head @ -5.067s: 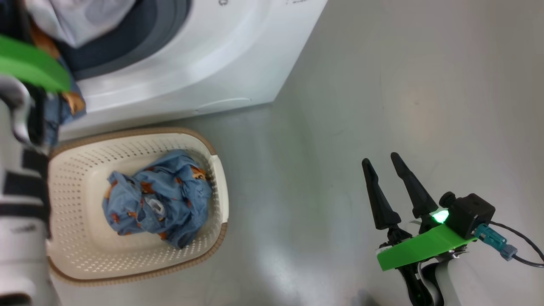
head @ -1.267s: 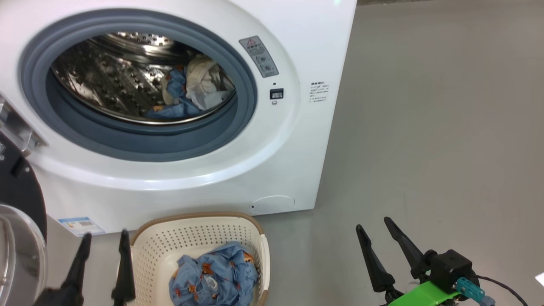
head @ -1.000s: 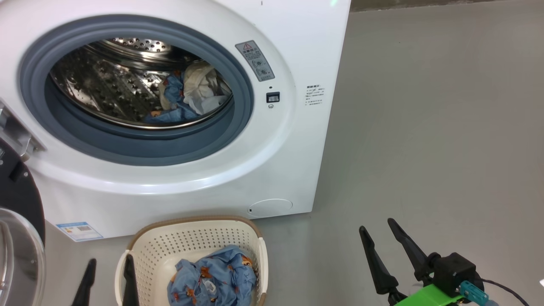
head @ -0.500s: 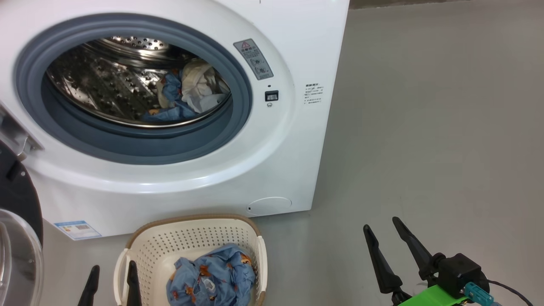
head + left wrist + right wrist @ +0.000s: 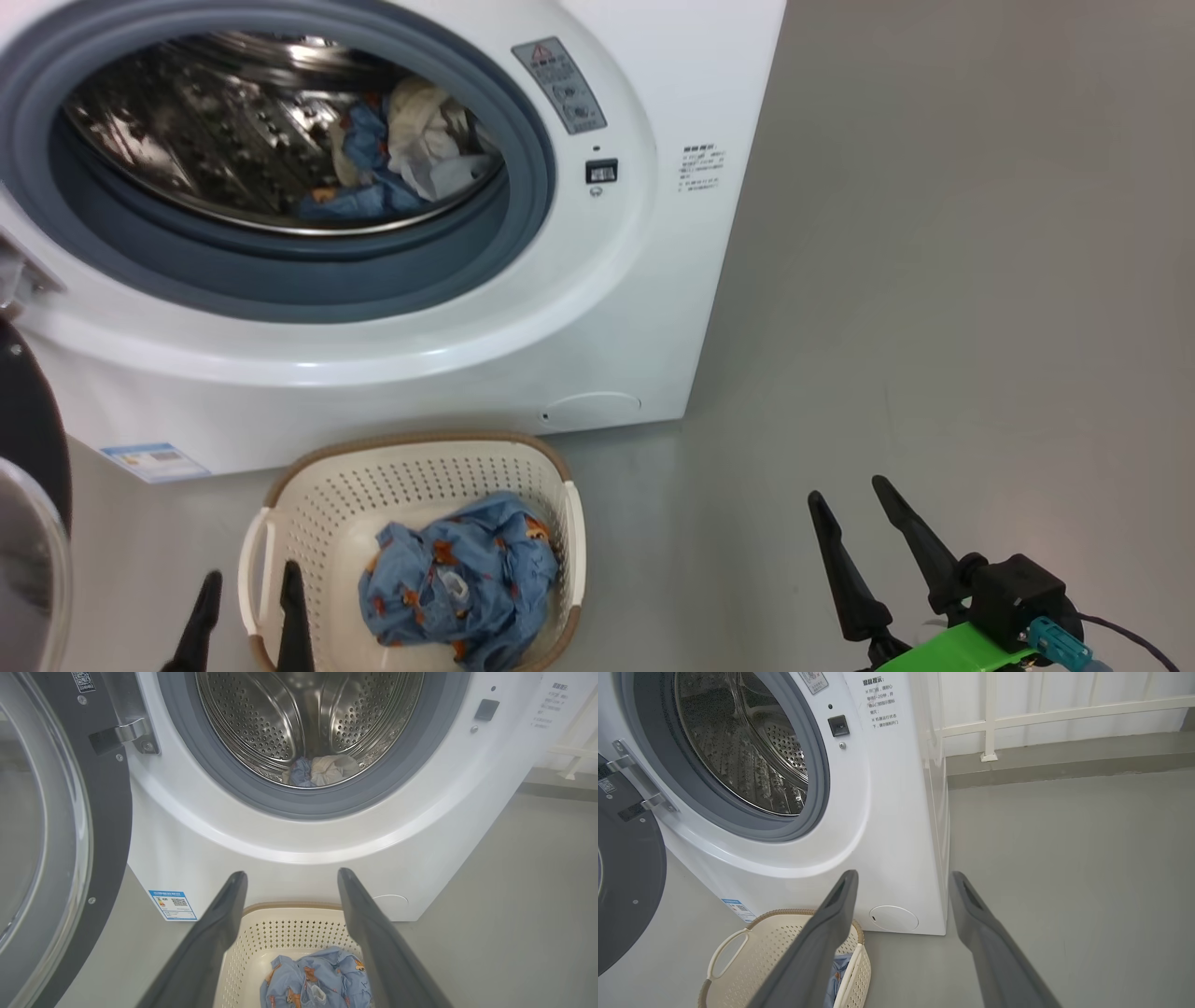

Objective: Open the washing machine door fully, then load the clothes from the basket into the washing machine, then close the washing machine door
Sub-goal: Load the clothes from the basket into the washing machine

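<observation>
Head view, loading stage. The washing machine (image 5: pixel 597 308) stands at 11 o'clock with its round mouth facing the robot. The drum (image 5: pixel 215 140) axis runs front to back, so a garment must travel straight inward over the grey-blue gasket (image 5: pixel 280 280). The washing machine door (image 5: pixel 33 429) hangs at 9 o'clock, swung clear of the mouth on its hinge; it is judged fully open, leaving the path free. Blue and cream garments (image 5: pixel 397 154) already lie low in the front of the drum.

The basket (image 5: pixel 411 446) sits on the floor (image 5: pixel 934 280) at 6 o'clock of the mouth, just before the machine's front, presumably so that each lift is short. Its handles lie at 3 and 9 o'clock, so that axis runs parallel to the machine's front; its near end is cut by the frame edge. The clothes (image 5: pixel 457 588) form one crumpled heap inside it, toward the 3 o'clock wall, with no clear long axis.

The left jaws, at 7 o'clock, stand wide and empty by the basket's 9 o'clock handle. In the left wrist view they frame the heap and point toward the drum, a line that suits the next pick. The right jaws, at 4 o'clock, stand wide and empty over bare floor, well apart from the basket, and are judged idle
</observation>
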